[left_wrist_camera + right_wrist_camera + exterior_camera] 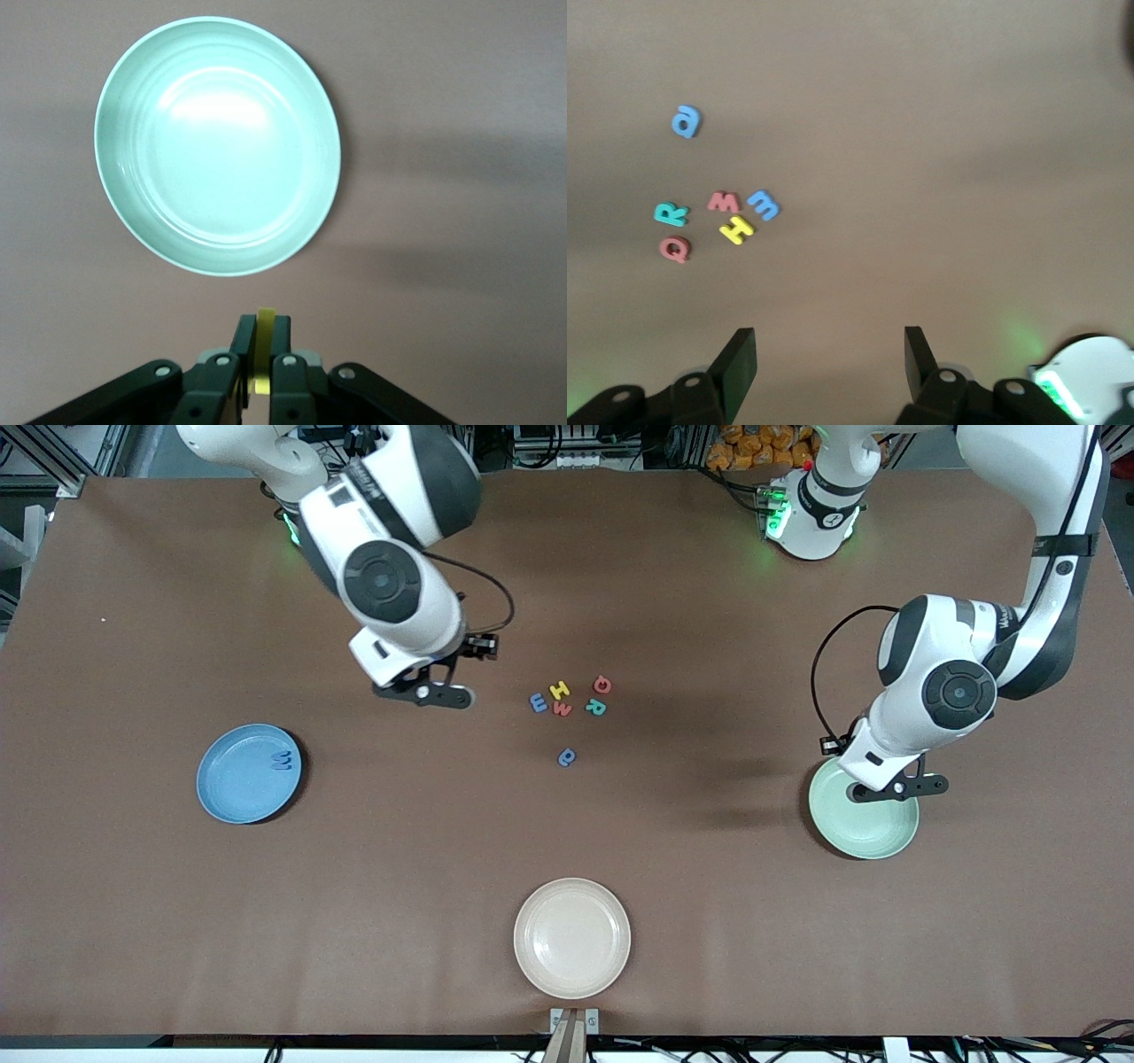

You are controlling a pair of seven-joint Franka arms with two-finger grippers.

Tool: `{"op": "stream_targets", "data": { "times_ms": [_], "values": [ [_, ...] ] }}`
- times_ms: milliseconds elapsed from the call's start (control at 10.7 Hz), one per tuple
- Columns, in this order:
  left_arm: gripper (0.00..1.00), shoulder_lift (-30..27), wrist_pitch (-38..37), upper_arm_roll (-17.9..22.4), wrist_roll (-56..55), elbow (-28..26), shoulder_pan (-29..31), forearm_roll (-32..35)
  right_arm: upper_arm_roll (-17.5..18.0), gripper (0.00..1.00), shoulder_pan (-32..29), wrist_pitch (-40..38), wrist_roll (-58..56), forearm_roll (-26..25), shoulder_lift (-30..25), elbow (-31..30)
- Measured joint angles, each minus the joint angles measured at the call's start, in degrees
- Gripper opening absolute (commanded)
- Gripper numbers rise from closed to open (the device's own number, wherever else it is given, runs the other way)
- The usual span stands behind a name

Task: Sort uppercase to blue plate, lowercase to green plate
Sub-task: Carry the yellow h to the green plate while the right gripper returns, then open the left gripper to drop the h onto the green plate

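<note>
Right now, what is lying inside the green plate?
Nothing lies in the green plate; the left wrist view shows its whole inside bare. The left gripper, shut on a yellow letter, hangs above its rim.

Cream-white plate on brown table

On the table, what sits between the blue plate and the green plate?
In the front view, the loose letters lie between the blue plate and green plate: blue a closest to that line, with the yellow H cluster farther from the camera.
</note>
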Motion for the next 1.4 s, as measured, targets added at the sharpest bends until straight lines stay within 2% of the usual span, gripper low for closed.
{"op": "stream_targets", "data": {
  "times_ms": [559, 652, 745, 838, 932, 1211, 1397],
  "values": [
    [0.00, 5.1, 14.7, 0.0, 3.2, -5.5, 5.0, 1.8, 2.3, 0.76, 9.3, 23.1, 16.9, 0.0, 5.9, -7.4],
    [0.11, 5.9, 15.4, 0.1, 3.2, -5.6, 5.2, 1.8, 2.4, 0.76, 10.6, 28.2, 19.2, 0.0, 7.4, -8.5],
    [0.45, 6.5, 15.9, 0.1, 3.2, -5.6, 5.4, 2.2, 2.4, 0.76, 12.0, 32.1, 21.2, 0.0, 9.1, -9.2],
    [0.91, 7.0, 16.1, 0.1, 3.2, -5.4, 5.6, 3.1, 2.5, 0.76, 13.4, 34.6, 22.9, 0.1, 10.7, -9.3],
    [1.00, 7.2, 16.3, 0.1, 3.2, -5.1, 5.7, 3.7, 2.5, 0.76, 14.6, 36.4, 24.1, 0.1, 11.9, -9.3],
    [1.00, 7.2, 16.1, 0.1, 4.3, -2.6, 6.0, 5.4, 2.5, 0.76, 16.9, 41.2, 26.4, 0.0, 15.2, -9.4],
    [1.00, 6.8, 13.1, 0.2, 4.7, 0.5, 6.3, 5.6, 2.5, 0.75, 17.4, 42.4, 26.8, 0.0, 16.8, -9.4]
  ]
}}
